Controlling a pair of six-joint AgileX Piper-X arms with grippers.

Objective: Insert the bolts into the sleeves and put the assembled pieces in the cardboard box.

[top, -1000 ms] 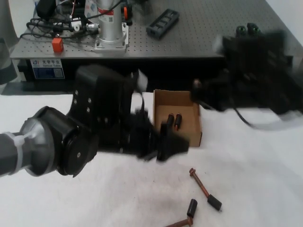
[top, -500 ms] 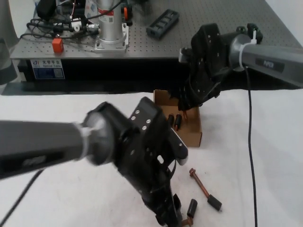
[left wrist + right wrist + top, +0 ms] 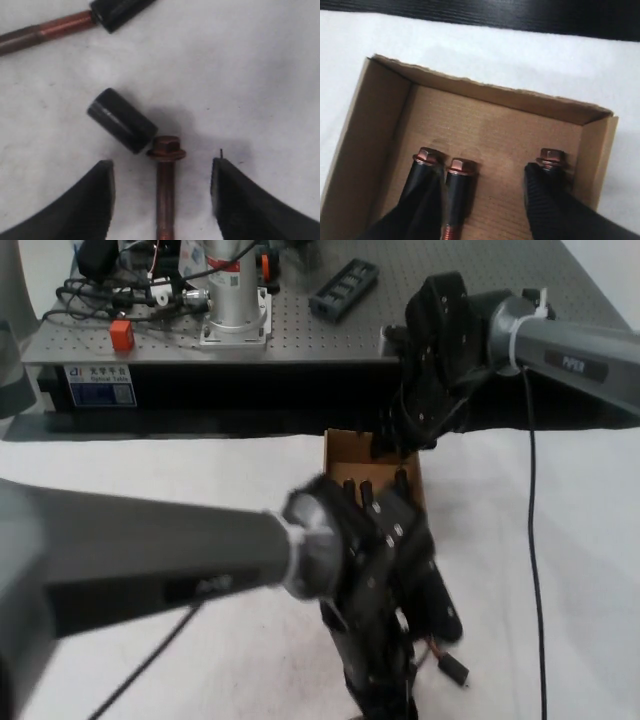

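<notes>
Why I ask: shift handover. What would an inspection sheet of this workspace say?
Surface: white cloth across the work area.
Job's things: cardboard box holds three bolt heads; on the cloth, loose sleeve beside bare bolt, another bolt with a sleeve only at its tip nearby.
Clutter: orange block and black tray on the perforated table.
Grippers: left gripper open, astride the bare bolt; right gripper open, over the box.
Cables: black cable hanging from the right arm; tangle on the perforated table.
Surroundings: grey post on the perforated table.
</notes>
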